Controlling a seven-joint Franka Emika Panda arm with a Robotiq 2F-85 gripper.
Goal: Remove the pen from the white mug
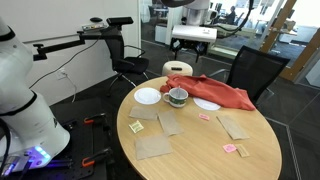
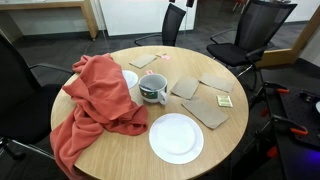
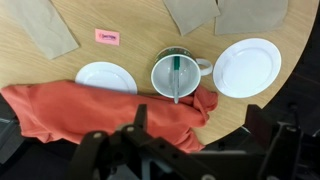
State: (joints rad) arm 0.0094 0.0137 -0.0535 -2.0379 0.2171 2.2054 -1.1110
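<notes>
A rumpled red cloth [image 2: 95,100] drapes over the edge of the round wooden table [image 2: 225,145]. A flat white plate [image 2: 176,137] and brown paper napkins [image 2: 210,110] lie nearby.

Item: black two-fingered metal gripper [image 3: 200,145]. Enters the wrist view from the bottom edge, blurred; dark fingers [image 3: 140,118] spread wide apart. Item: white rounded wrist section [image 1: 190,10], in an exterior view. Held high, pointing downward.
</notes>
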